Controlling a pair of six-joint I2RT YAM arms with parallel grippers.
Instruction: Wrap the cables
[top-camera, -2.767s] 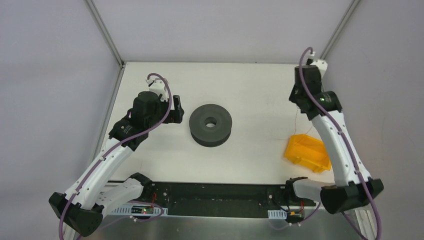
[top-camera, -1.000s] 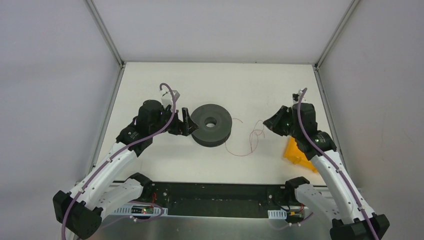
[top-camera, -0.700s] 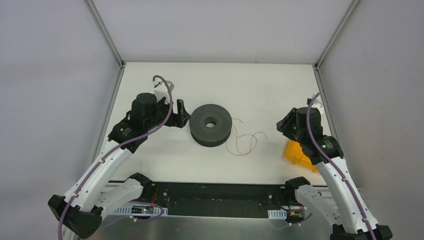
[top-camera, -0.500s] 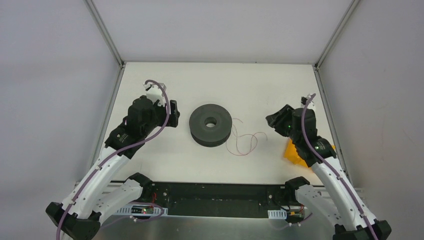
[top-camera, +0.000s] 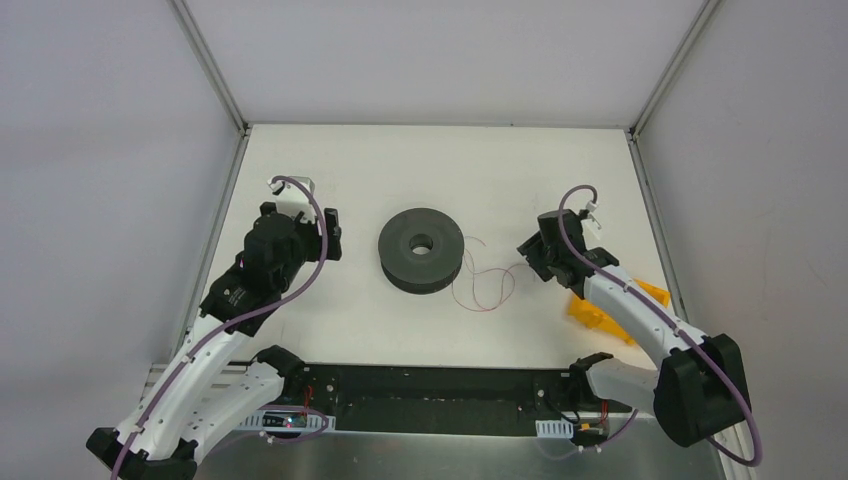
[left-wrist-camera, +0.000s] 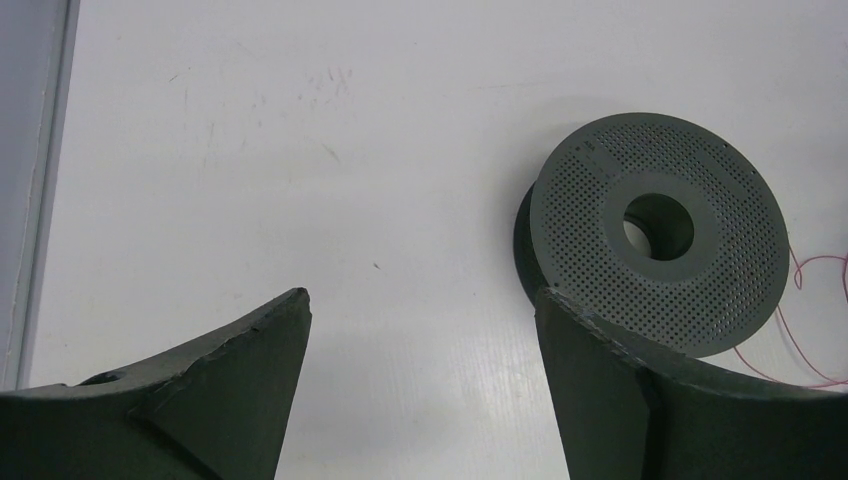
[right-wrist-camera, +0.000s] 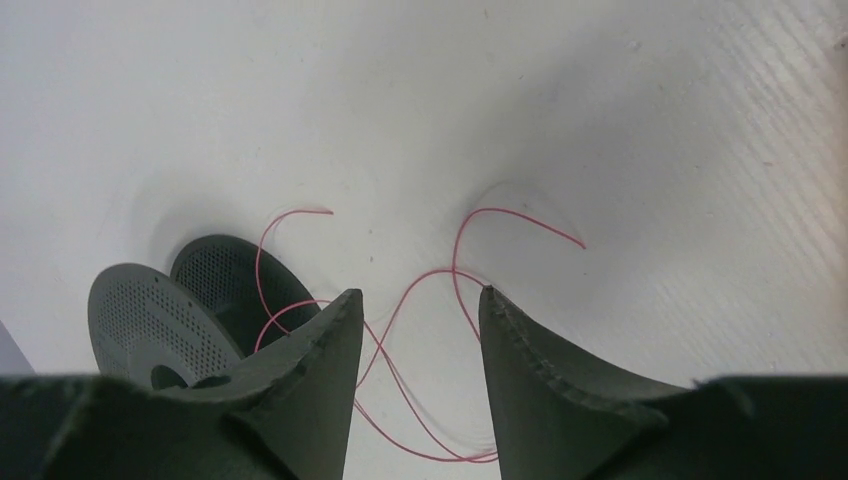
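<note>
The cable (top-camera: 487, 272) is a thin pinkish-red wire lying in loose loops on the white table, just right of the dark grey spool (top-camera: 421, 248). My right gripper (top-camera: 530, 258) is open by the wire's right end, close above it. In the right wrist view the wire (right-wrist-camera: 454, 270) runs on the table under and between the open fingers (right-wrist-camera: 420, 292), not gripped, with the spool (right-wrist-camera: 150, 320) at lower left. My left gripper (top-camera: 330, 235) is open and empty, left of the spool with a gap. The left wrist view (left-wrist-camera: 422, 295) shows the spool (left-wrist-camera: 655, 230) ahead on the right and a bit of wire (left-wrist-camera: 797, 285).
A yellow bin (top-camera: 610, 305) sits at the right, partly hidden under my right arm. Metal frame posts and grey walls close the table at the left, back and right. The black base rail lies along the near edge.
The wire, hanging from my raised right gripper at first, now lies loose on the table. My right gripper has swung down to its right end. My left gripper has backed left from the spool.
</note>
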